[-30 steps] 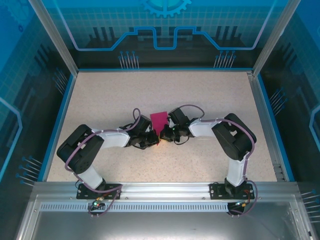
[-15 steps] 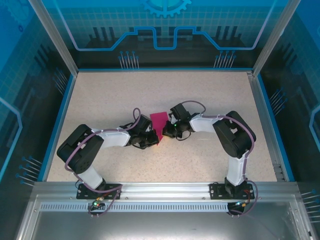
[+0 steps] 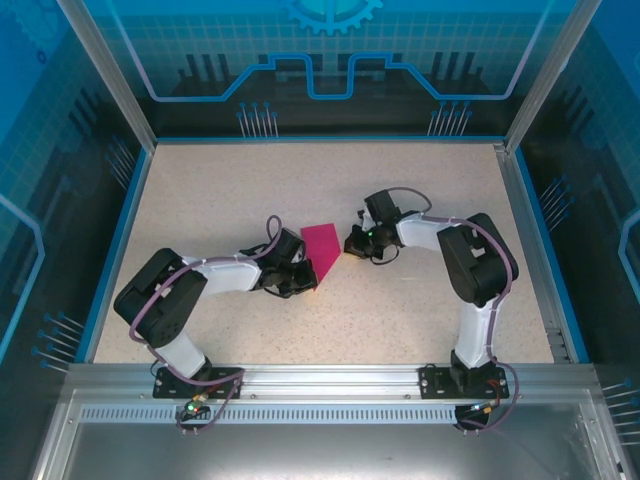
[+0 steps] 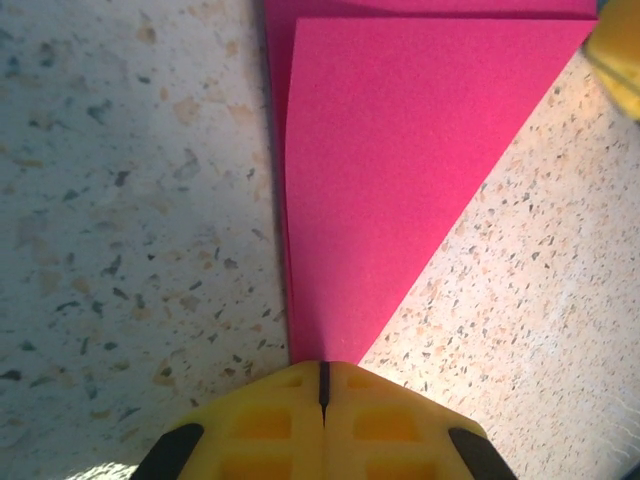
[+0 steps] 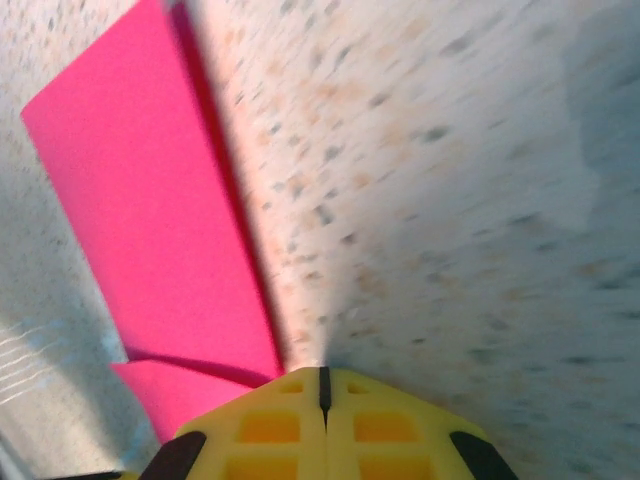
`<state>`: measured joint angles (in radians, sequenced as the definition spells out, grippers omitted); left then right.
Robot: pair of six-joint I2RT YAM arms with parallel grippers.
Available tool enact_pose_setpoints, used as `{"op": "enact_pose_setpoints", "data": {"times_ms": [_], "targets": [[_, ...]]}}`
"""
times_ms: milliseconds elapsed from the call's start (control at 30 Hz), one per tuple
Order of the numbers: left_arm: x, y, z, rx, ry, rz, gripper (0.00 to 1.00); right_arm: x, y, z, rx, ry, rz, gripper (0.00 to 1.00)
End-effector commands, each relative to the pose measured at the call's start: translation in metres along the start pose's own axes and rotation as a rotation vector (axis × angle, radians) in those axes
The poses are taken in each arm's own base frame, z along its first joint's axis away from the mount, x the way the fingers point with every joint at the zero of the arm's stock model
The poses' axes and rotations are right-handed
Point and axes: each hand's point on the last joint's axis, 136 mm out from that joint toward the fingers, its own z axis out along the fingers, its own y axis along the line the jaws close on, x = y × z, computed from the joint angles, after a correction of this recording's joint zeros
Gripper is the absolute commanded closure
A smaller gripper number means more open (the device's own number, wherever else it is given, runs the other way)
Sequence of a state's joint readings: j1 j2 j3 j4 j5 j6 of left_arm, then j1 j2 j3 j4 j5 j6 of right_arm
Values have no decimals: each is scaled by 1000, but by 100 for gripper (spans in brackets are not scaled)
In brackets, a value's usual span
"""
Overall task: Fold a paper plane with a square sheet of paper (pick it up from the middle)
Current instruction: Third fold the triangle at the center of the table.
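While the left gripper [image 4: 322, 378], jaws together, presses the near tip of the square sheet of paper [image 4: 400, 150] at the centre of the table [image 3: 220, 190], 1 diagonal flap lies folded. Right gripper [image 5: 322, 382], jaws together, borders its right edge. Judged: nose-folding step; next needs crease pressing.

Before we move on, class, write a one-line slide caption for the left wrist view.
Closed yellow fingers rest at the pointed end of a folded pink paper lying on a speckled table.
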<state>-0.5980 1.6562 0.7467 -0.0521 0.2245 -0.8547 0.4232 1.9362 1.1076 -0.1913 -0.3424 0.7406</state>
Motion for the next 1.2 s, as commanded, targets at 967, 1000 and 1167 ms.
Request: {"op": "enact_pose_setpoints", "data": {"times_ms": [967, 1000, 1167], "targets": [[19, 25, 8, -152, 110, 8, 100, 27, 18, 26, 80, 28, -79, 100], [19, 26, 8, -157, 110, 6, 100, 23, 16, 24, 86, 19, -75, 100], [21, 29, 10, -162, 120, 5, 99, 4, 3, 17, 109, -17, -39, 100]]}}
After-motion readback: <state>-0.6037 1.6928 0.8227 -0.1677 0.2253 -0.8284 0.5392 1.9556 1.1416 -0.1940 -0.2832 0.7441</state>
